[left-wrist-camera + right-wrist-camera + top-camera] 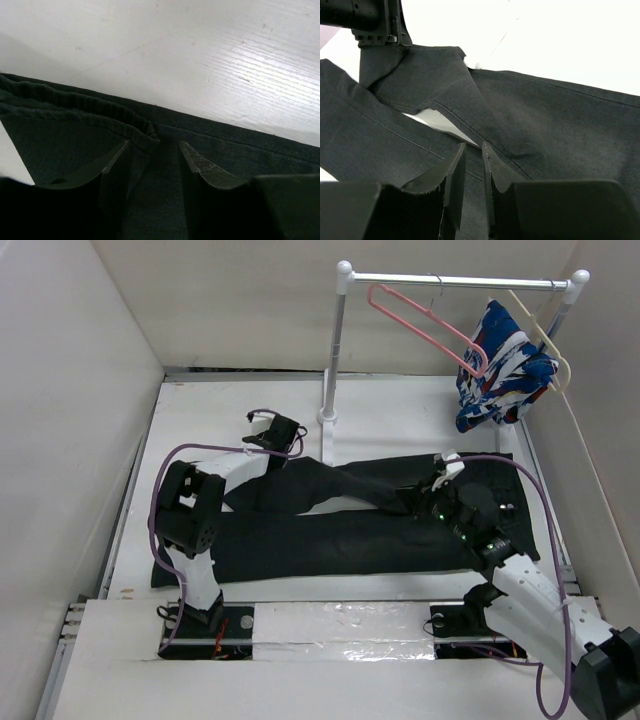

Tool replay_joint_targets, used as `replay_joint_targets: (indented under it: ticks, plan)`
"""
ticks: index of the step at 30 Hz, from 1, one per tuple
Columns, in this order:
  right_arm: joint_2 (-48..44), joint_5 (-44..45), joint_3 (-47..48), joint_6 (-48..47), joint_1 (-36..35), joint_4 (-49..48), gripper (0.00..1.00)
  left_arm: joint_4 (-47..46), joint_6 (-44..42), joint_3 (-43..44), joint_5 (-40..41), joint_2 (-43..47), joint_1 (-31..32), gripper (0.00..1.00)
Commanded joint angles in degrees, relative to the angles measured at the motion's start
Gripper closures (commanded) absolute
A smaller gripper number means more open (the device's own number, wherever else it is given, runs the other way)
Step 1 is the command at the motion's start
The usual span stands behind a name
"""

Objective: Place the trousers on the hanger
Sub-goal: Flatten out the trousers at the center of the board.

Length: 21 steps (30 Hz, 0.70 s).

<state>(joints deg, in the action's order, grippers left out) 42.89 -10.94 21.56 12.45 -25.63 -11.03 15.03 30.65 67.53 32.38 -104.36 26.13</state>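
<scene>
The black trousers lie flat across the table, waist to the right and legs to the left. My left gripper sits at the end of the far leg. In its wrist view the jaws are closed part way on the bunched hem. My right gripper is at the crotch. Its jaws stand a narrow gap apart, empty above the fabric edge where the legs split. The left gripper also shows there, with the leg end rising to it. The pink hanger hangs on the rail.
A white rail on posts stands at the back. A blue, white and red patterned garment hangs from it on a cream hanger. White walls close in the table on the left and right.
</scene>
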Motion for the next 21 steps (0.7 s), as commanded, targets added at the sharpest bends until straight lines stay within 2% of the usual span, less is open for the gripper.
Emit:
replay_joint_targets:
  ticks: [1, 2, 3, 6, 8, 11, 12, 15, 21]
  plan:
    - [0.78, -0.92, 0.41, -1.02, -0.56, -3.91, 0.75, 1.58, 0.02, 0.32, 2.95, -0.14, -0.47, 0.63]
    - [0.96, -0.93, 0.32, -1.11, -0.56, -3.83, 0.75, 1.67, 0.11, 0.41, 3.3, -0.41, -0.47, 0.64]
    - [1.05, -0.93, 0.41, -1.11, -0.56, -3.74, 0.74, 1.85, 0.11, 0.41, 3.65, -0.93, -0.47, 0.73]
    - [0.7, -0.23, 0.32, -1.11, -0.56, -3.13, 0.74, 2.72, 0.81, 0.33, 5.32, -0.94, -1.16, 0.89]
    - [0.0, 1.87, 0.32, -0.94, -0.56, -2.51, 0.74, 2.64, 0.55, 0.06, 4.36, -0.33, -1.87, 0.9]
    - [-0.88, 2.5, 0.41, -0.93, -0.04, -1.28, 0.73, 1.33, -0.06, -2.13, 1.64, 2.31, -4.06, 0.8]
    - [-1.14, 2.24, 0.32, -0.93, -0.04, -1.36, 0.73, 0.62, -0.24, -2.92, 0.76, 3.1, -4.07, 0.68]
    - [-0.97, 1.71, 0.06, -0.93, -0.04, -1.8, 0.73, 0.97, -0.51, -2.31, -0.74, 2.23, -4.07, 0.58]
    - [-0.18, 0.13, 0.32, -1.64, -0.04, -1.89, 0.73, -1.75, -1.82, -2.75, -3.81, 1.52, -2.76, 0.54]
